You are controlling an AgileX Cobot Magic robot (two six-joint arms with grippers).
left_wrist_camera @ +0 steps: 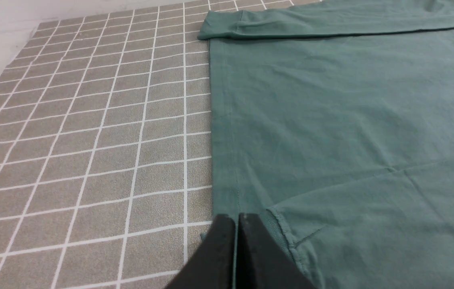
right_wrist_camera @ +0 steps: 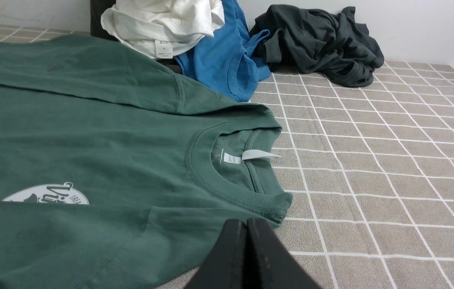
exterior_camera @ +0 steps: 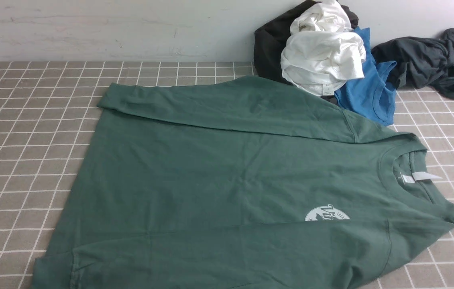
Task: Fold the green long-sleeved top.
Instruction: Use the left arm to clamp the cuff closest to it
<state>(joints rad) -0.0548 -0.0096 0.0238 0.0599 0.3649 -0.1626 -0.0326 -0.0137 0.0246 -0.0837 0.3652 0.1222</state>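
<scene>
White grid lines cross the grey-brown table (exterior_camera: 26,152), which runs back to a pale, scuffed wall (exterior_camera: 130,30). On it the green long-sleeved top (exterior_camera: 210,176) lies spread out, its hem toward the left and its crew neck toward the right. Both sleeves are laid lengthwise over the body: the far sleeve (exterior_camera: 227,108) along the far edge, the near sleeve (exterior_camera: 218,253) along the near side, partly covering the round white chest logo (exterior_camera: 326,213). Inside the neck opening shows a white neck tag (exterior_camera: 426,176), sticking out past the collar. Some creases run across the body and near sleeve.

Past the far sleeve, close to the wall, sits a bundled white garment (exterior_camera: 323,52) with a black cloth (exterior_camera: 269,48) behind and beside it. A bright blue shirt (exterior_camera: 371,88) lies next to the white one, and right of that is a crumpled dark charcoal garment (exterior_camera: 427,60).

The left tool (left_wrist_camera: 237,241) is clenched, nothing in its tips, seen over the top's hem end. The right tool (right_wrist_camera: 246,245) is clenched too, also without cloth, seen near the collar end.
</scene>
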